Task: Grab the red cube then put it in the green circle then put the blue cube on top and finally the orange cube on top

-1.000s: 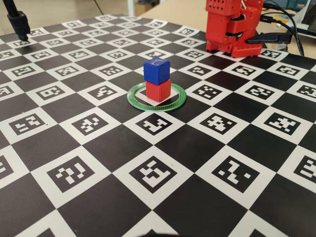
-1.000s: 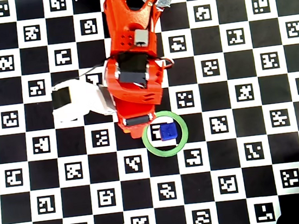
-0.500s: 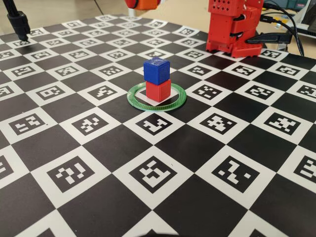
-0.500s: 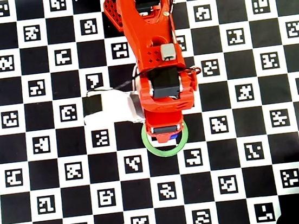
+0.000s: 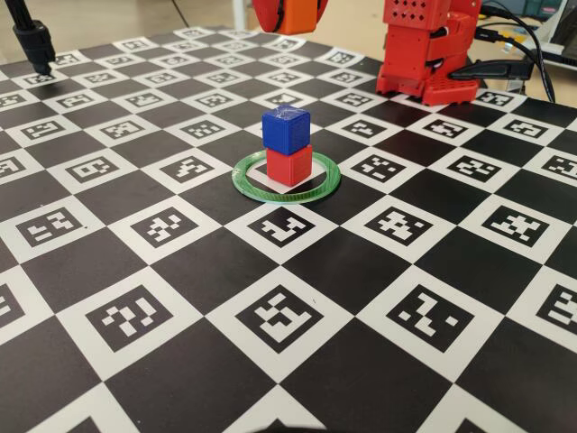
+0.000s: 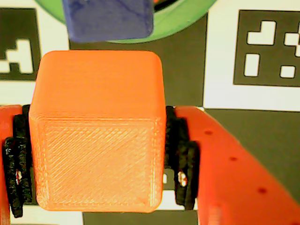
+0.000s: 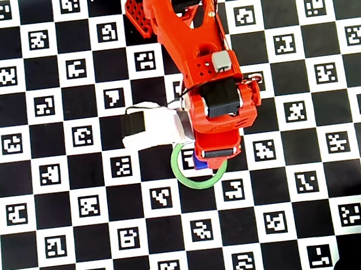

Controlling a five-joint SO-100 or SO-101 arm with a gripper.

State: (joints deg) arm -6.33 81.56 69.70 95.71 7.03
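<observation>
A: What has the gripper [image 6: 96, 187] got?

B: In the wrist view the orange cube [image 6: 96, 126] fills the centre, clamped between the two jaws, whose black pads [image 6: 182, 161] press its left and right faces.

A: And the stack?

B: In the fixed view, centre frame, the blue cube [image 5: 287, 128] sits squarely on the red cube [image 5: 289, 165], and the red one stands inside the green circle [image 5: 287, 188] on the checkered board [image 5: 180, 316].

A: Where is the gripper relative to that?

B: At the top edge of the fixed view, high above the stack and a little right of it; only its orange tip with the cube shows there. In the overhead view the arm [image 7: 196, 47] reaches down from the top and covers the circle's upper right part. A sliver of blue peeks out beneath it, probably the blue cube, though it is too hidden to be sure.
</observation>
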